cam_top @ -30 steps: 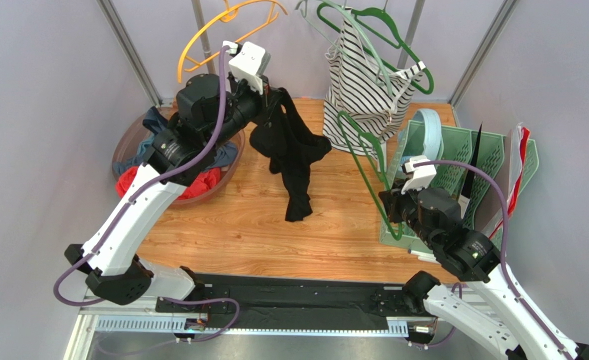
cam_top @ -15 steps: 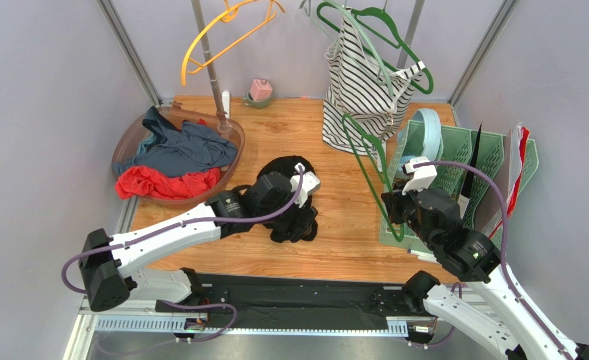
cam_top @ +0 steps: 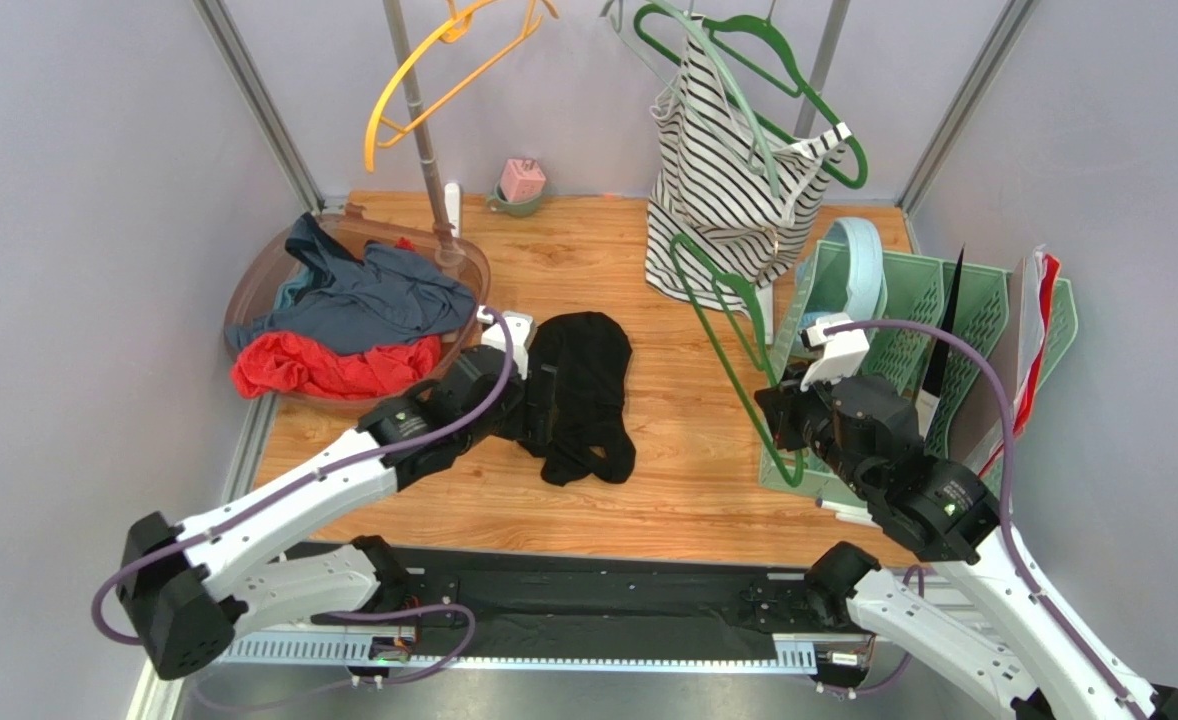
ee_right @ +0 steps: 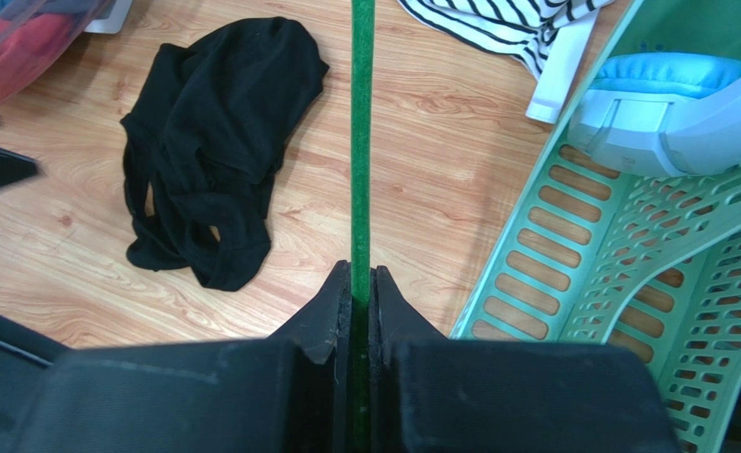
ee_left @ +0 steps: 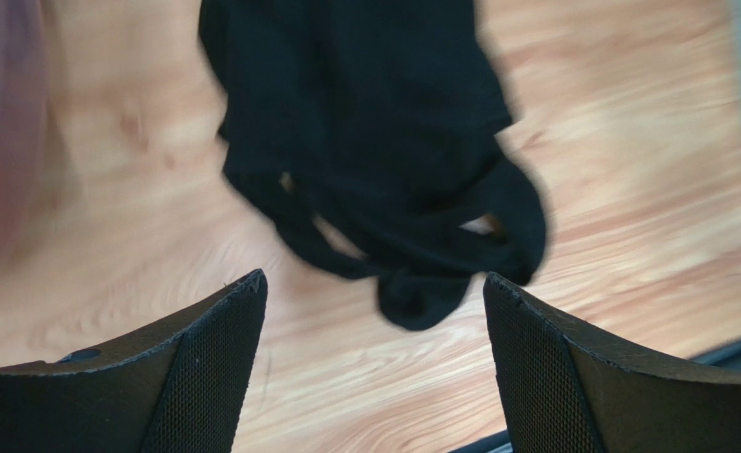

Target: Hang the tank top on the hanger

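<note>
Centre desk (cam_top: 700, 480): our left gripper (ee_left: 372, 283) gapes by the loose tank top (cam_top: 580, 393); right gripper (ee_right: 362, 276) pinches the hanger (ee_right: 361, 142); strap pickup likely next.

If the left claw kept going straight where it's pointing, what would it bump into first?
Probably the black tank top, lying crumpled on the wooden table just ahead of the open left claw. Its exact height is hard to judge.

light bright, even | shadows soft | top view sharp | left wrist: tank top (ee_left: 365, 132) motion-blurred | right wrist crisp
</note>
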